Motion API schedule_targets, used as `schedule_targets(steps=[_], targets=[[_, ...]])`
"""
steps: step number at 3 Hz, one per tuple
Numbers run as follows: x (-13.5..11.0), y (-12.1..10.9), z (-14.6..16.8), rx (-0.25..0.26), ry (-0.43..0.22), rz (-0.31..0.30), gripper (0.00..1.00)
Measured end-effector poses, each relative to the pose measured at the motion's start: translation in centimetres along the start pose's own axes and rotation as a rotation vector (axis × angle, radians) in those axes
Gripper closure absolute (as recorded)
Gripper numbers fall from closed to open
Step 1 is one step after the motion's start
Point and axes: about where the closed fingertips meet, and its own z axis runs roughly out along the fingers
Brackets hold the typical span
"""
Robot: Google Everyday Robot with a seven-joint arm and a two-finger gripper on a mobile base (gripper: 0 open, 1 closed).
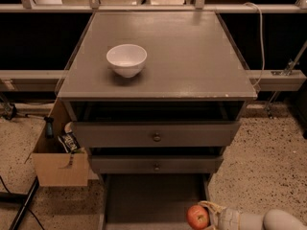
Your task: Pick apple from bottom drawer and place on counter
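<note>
The apple (197,217), small, red with a yellowish patch, is at the lower right of the camera view, above the right front part of the open bottom drawer (144,200). My gripper (207,217) reaches in from the bottom right edge and is shut on the apple, its white fingers (211,208) around the apple's right side. The counter (192,51) is the broad grey-brown cabinet top above, well away from the gripper.
A white bowl (126,59) stands on the left part of the counter. Two grey drawers with round knobs (156,137) stick out slightly above the bottom drawer. A cardboard box (60,162) with tools sits left of the cabinet on speckled floor.
</note>
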Motion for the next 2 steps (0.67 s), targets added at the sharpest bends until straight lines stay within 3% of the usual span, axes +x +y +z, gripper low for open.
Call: schedule_targets(steps=[1,2], targets=[[-3.5,-2.2,-1.9,0.044,0.021,-0.066,1.00],[-9.5,-5.6,-5.9,0.102,0.021,-0.157,1.00]])
